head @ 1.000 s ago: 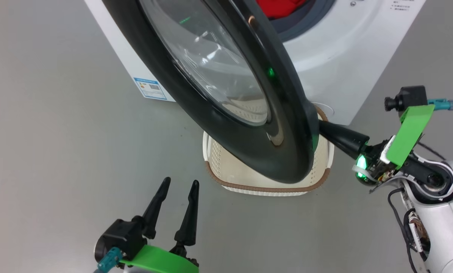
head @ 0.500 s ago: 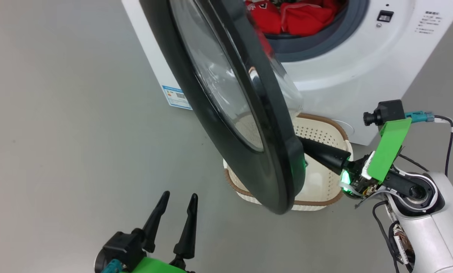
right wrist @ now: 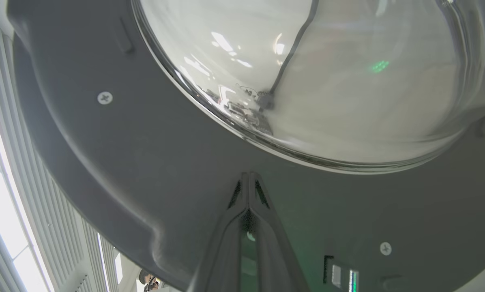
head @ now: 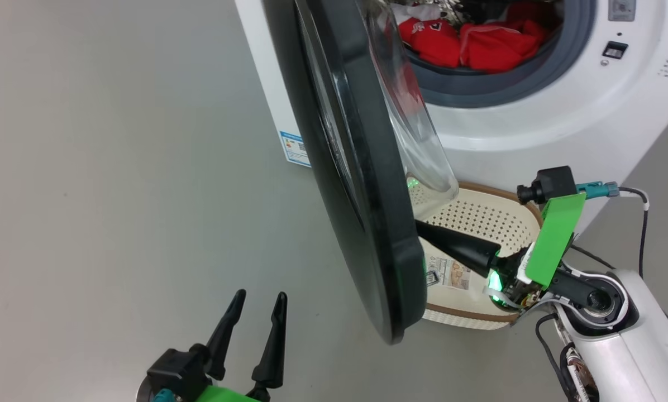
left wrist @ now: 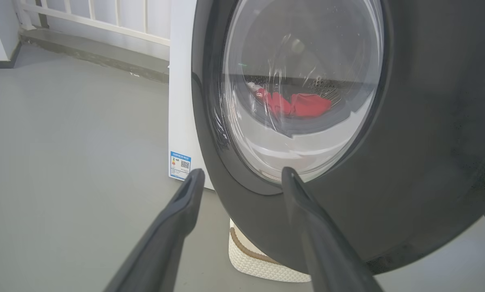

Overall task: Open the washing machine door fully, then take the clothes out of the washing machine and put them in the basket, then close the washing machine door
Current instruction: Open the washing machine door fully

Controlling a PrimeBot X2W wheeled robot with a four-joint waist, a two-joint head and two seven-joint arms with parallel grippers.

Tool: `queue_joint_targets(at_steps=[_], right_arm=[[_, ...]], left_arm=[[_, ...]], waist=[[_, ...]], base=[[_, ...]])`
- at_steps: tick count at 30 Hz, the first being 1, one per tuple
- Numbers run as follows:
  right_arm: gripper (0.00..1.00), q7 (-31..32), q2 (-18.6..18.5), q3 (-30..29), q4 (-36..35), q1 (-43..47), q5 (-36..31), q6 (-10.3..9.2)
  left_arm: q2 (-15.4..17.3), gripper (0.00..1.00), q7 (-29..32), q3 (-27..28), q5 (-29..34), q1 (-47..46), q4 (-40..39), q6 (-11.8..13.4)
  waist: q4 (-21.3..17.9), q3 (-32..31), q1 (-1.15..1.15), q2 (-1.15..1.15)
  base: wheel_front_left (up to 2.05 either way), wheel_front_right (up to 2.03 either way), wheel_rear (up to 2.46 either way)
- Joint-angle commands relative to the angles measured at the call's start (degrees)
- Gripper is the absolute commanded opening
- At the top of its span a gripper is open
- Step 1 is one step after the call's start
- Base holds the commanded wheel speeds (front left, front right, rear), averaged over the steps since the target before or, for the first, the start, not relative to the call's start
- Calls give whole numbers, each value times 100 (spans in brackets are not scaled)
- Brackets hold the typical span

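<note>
Washing machine door (head: pixel 376 212), right gripper (right wrist: pixel 248 176) (closed) touching

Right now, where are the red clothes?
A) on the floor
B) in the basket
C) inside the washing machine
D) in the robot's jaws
C: the clothes lie inside the washing machine; the part of the basket in view has a paper label and no clothes.

Washing machine (head: pixel 535 128) upper right, clothes (head: pixel 479 47) inside. Door (head: pixel 367 212) centre, basket (head: pixel 479 218) partly behind it, lower right, in front of machine. R gripper (head: pixel 423 228) right of door, tips at its inner face; L gripper (head: pixel 260 295) lower left, apart.
</note>
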Motion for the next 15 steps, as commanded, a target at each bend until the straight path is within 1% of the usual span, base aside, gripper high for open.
queue_joint_targets(at_steps=[1,9,15], right_arm=[[0,60,125,174,-200,30,-45,45],[0,67,179,290,-223,154,-75,45],[0,41,214,399,-226,191,-60,45]], left_arm=[[60,100,-46,210,-42,-7,-150,-10],[60,100,-46,257,-35,74,-165,-9],[60,100,-46,292,-26,115,-193,-8]], waist=[[104,-50,0,0],[406,-171,0,0],[528,-195,0,0]], base=[[0,0,0],[0,0,0],[0,0,0]])
